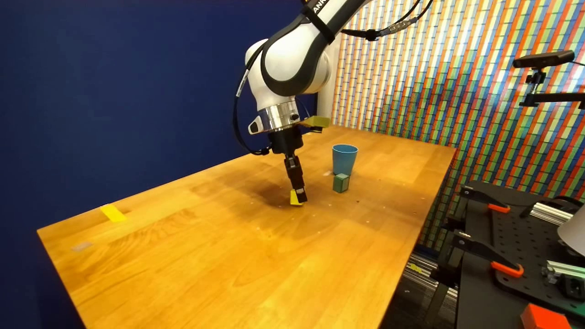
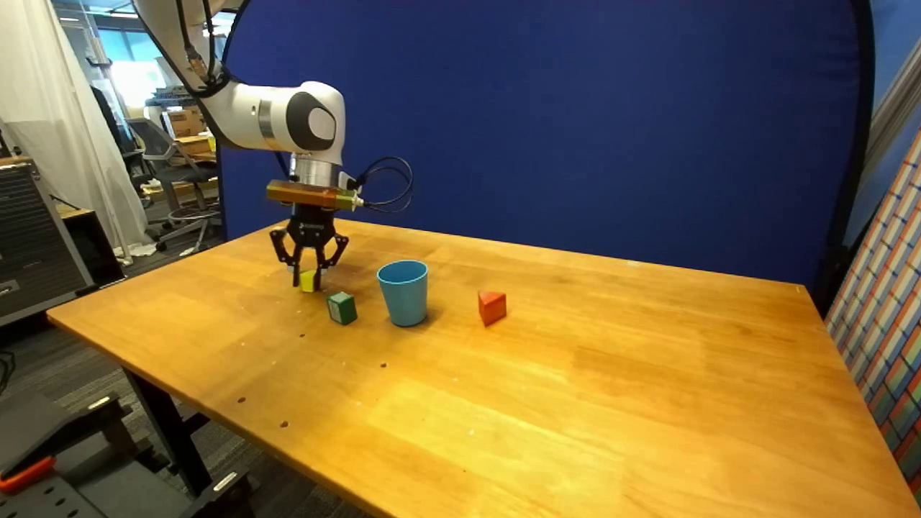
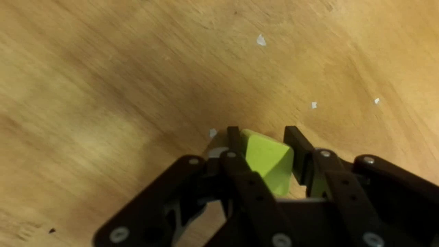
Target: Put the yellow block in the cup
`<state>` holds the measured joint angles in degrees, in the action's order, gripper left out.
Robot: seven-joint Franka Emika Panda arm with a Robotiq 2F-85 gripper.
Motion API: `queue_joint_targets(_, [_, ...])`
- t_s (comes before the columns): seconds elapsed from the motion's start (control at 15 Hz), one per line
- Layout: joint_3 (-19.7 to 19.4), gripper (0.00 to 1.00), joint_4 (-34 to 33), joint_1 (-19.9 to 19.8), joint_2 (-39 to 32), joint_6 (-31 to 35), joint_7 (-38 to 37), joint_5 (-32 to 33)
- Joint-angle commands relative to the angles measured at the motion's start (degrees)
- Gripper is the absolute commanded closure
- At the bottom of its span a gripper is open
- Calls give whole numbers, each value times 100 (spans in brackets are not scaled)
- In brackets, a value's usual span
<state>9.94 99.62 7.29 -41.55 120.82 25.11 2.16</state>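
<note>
The small yellow block is on the wooden table between the two fingers of my gripper. In an exterior view the gripper partly hides the block. In the wrist view the block sits turned at an angle between the black fingertips, close to both. The fingers are partly closed around it. I cannot tell whether both press on it. The teal-blue cup stands upright on the table, apart from the gripper. It also shows in an exterior view and is out of the wrist view.
A green block lies between the gripper and the cup, also seen in front of the cup in an exterior view. An orange-red block lies beyond the cup. A flat yellow strip is near the table edge.
</note>
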Motion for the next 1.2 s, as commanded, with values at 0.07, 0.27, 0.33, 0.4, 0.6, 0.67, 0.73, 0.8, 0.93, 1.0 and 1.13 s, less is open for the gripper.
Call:
queue_joint_targets(0.07, [-58,85,152,-518,530,94,-138,-232])
queue_joint_targets(0.27, [-225,85,416,-903,1074,257,-300,-421])
queue_joint_targets(0.33, [-301,86,501,-1029,1273,280,-352,-482])
queue_joint_targets(0.4, [-375,86,519,-1126,1405,281,-428,-557])
queue_joint_targets(0.6, [-568,86,950,-1284,1951,319,-785,-788])
queue_joint_targets(0.67, [-629,86,1082,-1321,2063,290,-881,-843])
queue_joint_targets(0.73, [-700,86,1221,-1333,2149,269,-995,-853])
queue_joint_targets(0.8, [-756,86,1335,-1341,2213,210,-1090,-890])
queue_joint_targets(0.93, [-847,86,1536,-1352,2244,200,-1248,-938])
queue_joint_targets(1.0, [-889,86,1606,-1367,2227,179,-1313,-973])
queue_joint_targets(1.13, [-970,86,1769,-1407,2227,211,-1414,-1050])
